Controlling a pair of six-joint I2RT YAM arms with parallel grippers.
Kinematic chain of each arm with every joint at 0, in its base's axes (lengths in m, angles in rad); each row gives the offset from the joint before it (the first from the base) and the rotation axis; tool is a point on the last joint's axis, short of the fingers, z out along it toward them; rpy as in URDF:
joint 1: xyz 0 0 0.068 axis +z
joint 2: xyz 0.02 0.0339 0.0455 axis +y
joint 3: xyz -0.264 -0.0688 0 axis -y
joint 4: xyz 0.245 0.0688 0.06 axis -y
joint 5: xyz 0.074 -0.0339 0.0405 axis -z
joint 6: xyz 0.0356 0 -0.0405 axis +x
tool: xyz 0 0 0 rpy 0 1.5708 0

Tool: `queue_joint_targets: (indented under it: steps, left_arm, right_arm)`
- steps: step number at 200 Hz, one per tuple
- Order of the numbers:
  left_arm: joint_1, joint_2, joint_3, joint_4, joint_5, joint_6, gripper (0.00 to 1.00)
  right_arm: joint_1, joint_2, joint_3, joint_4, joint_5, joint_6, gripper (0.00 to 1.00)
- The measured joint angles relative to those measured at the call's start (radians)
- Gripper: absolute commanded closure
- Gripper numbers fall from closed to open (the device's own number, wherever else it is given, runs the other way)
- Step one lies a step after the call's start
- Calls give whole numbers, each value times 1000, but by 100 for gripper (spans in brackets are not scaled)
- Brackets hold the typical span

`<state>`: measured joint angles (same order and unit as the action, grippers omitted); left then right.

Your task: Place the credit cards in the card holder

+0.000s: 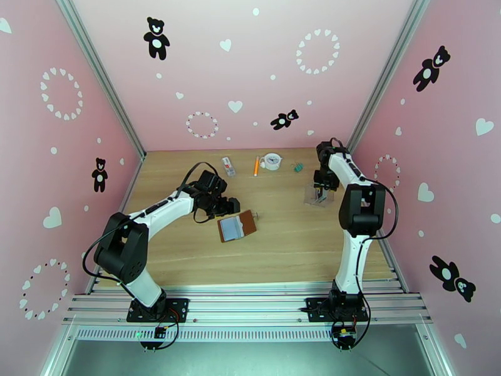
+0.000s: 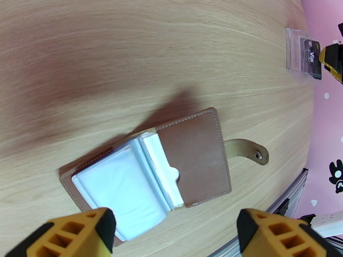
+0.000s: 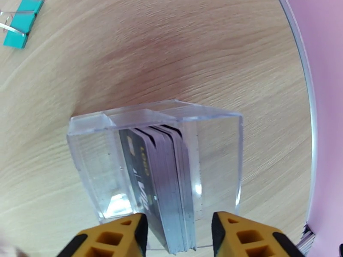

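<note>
The card holder (image 1: 237, 227) lies open on the table, brown leather with a snap tab and pale inner pockets (image 2: 124, 185). My left gripper (image 2: 176, 236) hovers just above its near edge, open wide, nothing between the fingers; from the top it sits at the holder's upper left (image 1: 230, 207). Several grey and dark credit cards (image 3: 167, 176) stand on edge in a clear plastic stand (image 3: 214, 138) at the right of the table (image 1: 318, 197). My right gripper (image 3: 180, 236) is open and straddles the card stack, a small gap still showing beside one finger.
Along the back edge lie a white-and-red packet (image 1: 228, 165), an orange pen (image 1: 256, 165), a round white object (image 1: 272, 160) and a teal binder clip (image 3: 17, 22). Pink walls close in left, right and behind. Bare wood lies between holder and stand.
</note>
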<state>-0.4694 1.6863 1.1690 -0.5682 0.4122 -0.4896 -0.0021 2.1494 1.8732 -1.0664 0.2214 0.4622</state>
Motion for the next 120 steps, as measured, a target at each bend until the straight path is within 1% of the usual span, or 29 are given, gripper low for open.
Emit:
queue_joint_targets:
  steps: [120]
  left_arm:
    - [-4,0,0,0,0,0,20]
  right_arm:
    - [-13,32,-14,-5,-17,-10,47]
